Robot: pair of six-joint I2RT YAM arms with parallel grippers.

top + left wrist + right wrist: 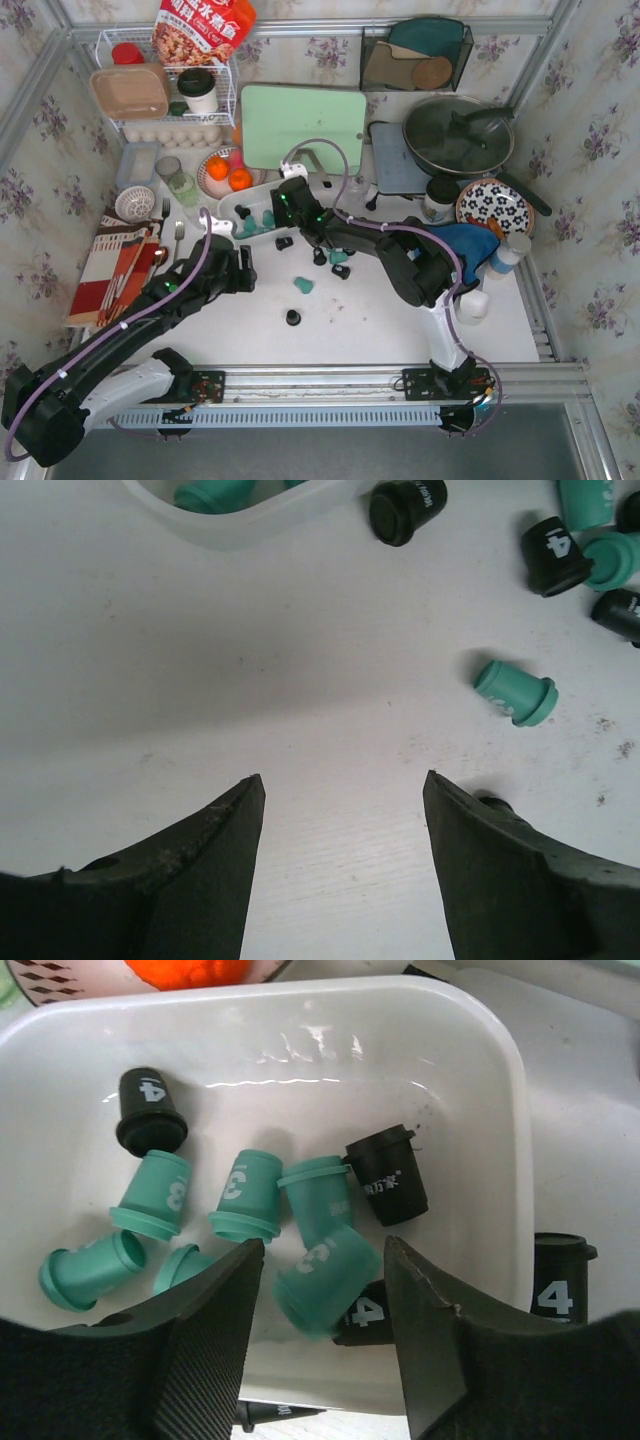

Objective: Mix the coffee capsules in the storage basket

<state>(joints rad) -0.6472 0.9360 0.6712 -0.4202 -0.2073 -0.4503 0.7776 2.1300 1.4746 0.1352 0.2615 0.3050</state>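
The shallow white plastic storage basket [500,1110], left of the tabletop's [200,680] centre, is overhung by the right fingers [200,1350], parted around a teal tapered coffee capsule [320,1290] (gripped or dropped cannot be told), presumably to add it to the mix, while the left fingers [180,880] are poised released and empty near stray capsules [515,692].

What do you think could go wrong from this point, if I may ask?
The teal capsule between the right gripper's open fingers is close to the basket's near wall; it might bounce out. The left gripper hovers over bare table with a black capsule beside its finger, which a descent could knock away.
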